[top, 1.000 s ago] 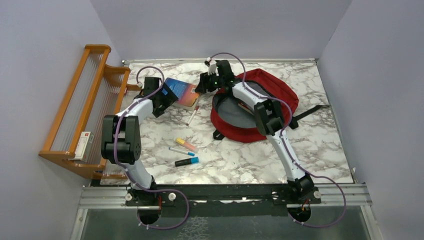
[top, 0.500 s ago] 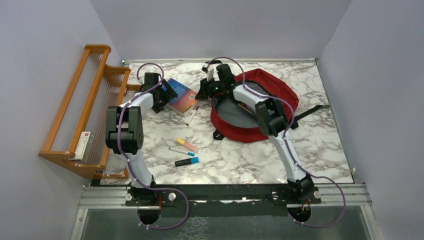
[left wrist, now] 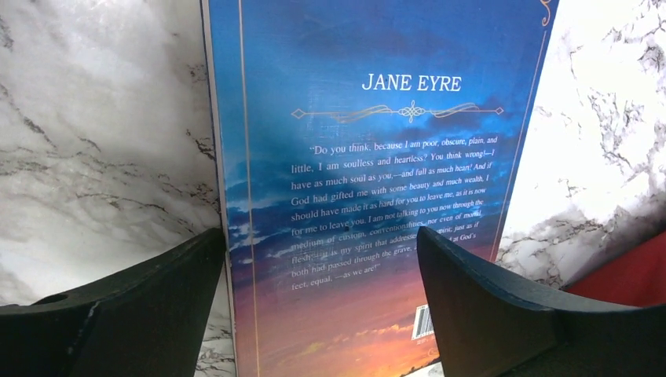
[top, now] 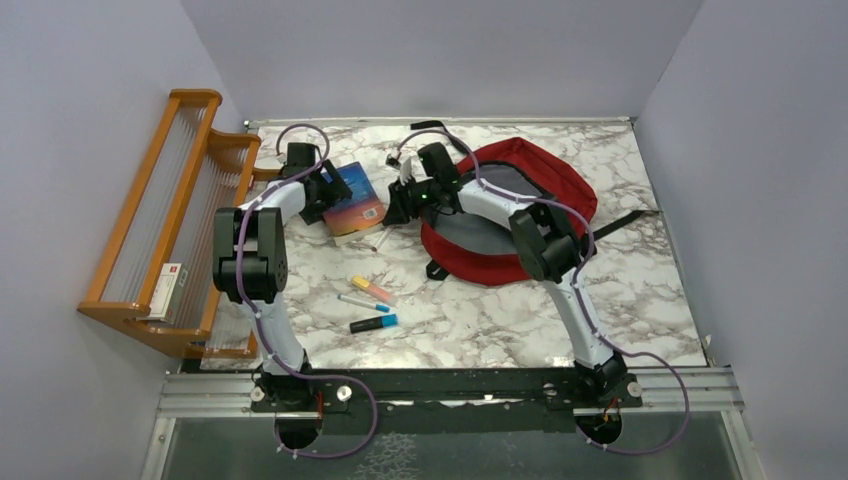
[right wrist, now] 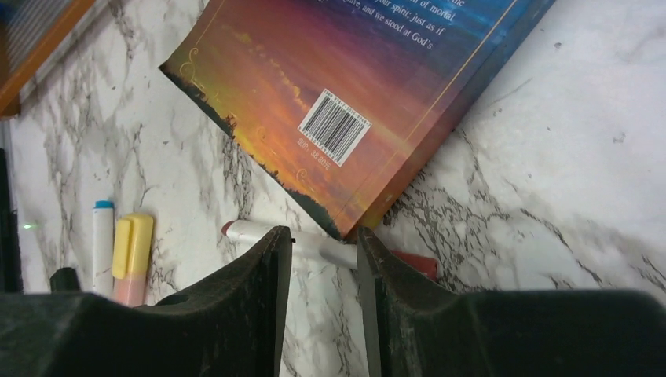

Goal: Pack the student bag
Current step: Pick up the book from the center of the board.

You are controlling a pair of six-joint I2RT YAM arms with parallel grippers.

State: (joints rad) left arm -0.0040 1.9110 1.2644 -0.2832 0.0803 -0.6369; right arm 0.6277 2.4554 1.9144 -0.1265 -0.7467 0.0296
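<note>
The student bag is a red backpack lying open at the back right, with its grey lining showing. A sliver of it shows in the left wrist view. A blue and orange book, "Jane Eyre", lies flat to the left of the bag. My left gripper is open and low over the book, its left finger at the book's edge. My right gripper hovers over a white pen with a red cap, jaws narrowly apart and empty, beside the book's corner.
Three markers lie in the middle: a yellow-pink one, a thin white-blue one and a black-blue one. An orange wooden rack stands along the left edge with a small box on it. The bag's black strap trails right.
The book has turned and slid toward the front. My left gripper is still at its left side. My right gripper has come off the book's right edge, left and down over the pen.
</note>
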